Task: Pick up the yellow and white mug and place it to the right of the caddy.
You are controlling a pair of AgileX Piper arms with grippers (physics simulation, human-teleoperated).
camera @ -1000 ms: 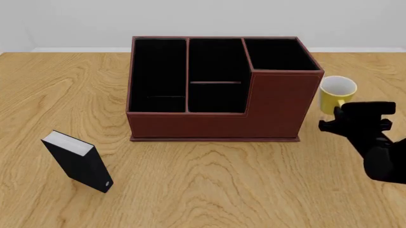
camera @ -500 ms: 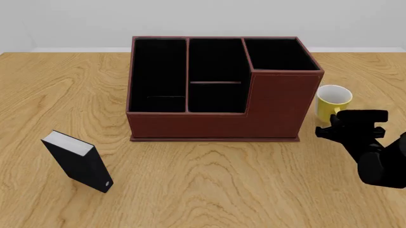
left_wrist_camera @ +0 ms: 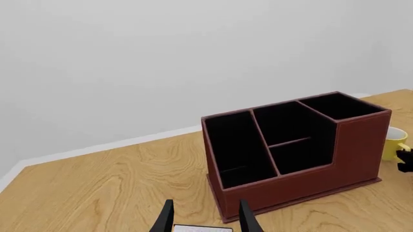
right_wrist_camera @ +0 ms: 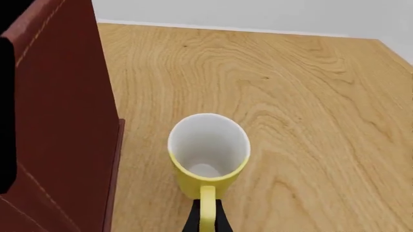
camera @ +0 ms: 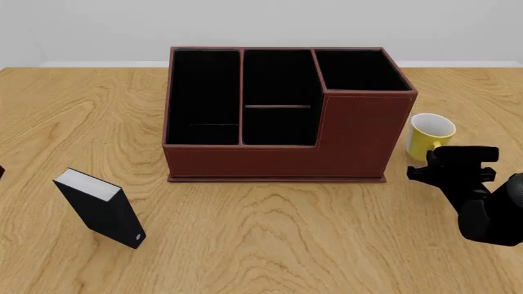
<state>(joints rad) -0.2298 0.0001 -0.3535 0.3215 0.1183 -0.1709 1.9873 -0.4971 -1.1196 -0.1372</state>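
The yellow and white mug [camera: 427, 138] stands upright just right of the caddy [camera: 278, 156], a small gap between them, its handle pointing toward me. My right gripper [camera: 452, 159] is shut on that handle; in the right wrist view its black fingertips [right_wrist_camera: 193, 220] pinch the yellow loop below the mug [right_wrist_camera: 210, 150], with the caddy's wall [right_wrist_camera: 58, 121] beside it. In the left wrist view the caddy [left_wrist_camera: 290, 186] shows whole and the mug [left_wrist_camera: 393, 144] peeks out behind its tall corner. My left gripper [left_wrist_camera: 205, 220] is open and holds nothing.
A small black book-like box [camera: 102, 209] with a white edge stands tilted on the table at the front left; its white edge [left_wrist_camera: 201, 228] shows between the left fingers. Bare wooden tabletop lies in front of the caddy and right of the mug.
The right gripper has carried the mug down and a little nearer to me, so it now sits lower beside the caddy's right wall. The caddy and black box have not moved.
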